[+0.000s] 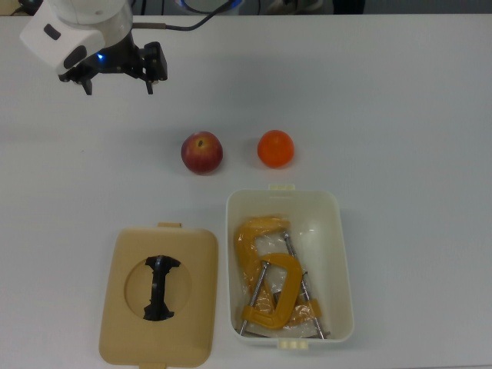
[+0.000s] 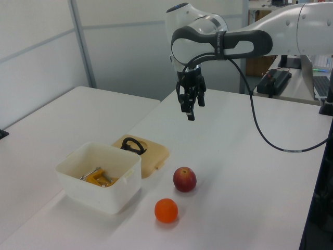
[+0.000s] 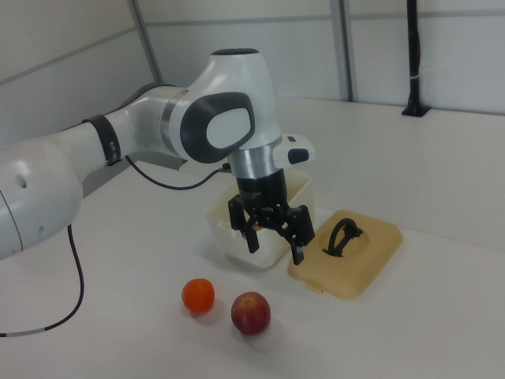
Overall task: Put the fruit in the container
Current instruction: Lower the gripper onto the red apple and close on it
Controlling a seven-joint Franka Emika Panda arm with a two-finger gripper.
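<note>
Wide-open black pincer [image 1: 118, 86] hangs upper left in the top view; yellow metal clamps [image 1: 265, 280] crowd the cream plastic tub [image 1: 344, 254] below the red apple [image 1: 201, 152] and orange [image 1: 275, 148].

gripper [image 1: 118, 83]: upper left of the frame, jaws apart, empty
apple [image 1: 201, 152]: centre, on the tabletop [image 1: 400, 108]
orange [image 1: 275, 148]: just right of the apple, apart
container [image 1: 343, 261]: lower right of centre, holding yellow clamps [image 1: 265, 280]
lid [image 1: 127, 338]: lower left, black handle [image 1: 160, 287]
</note>
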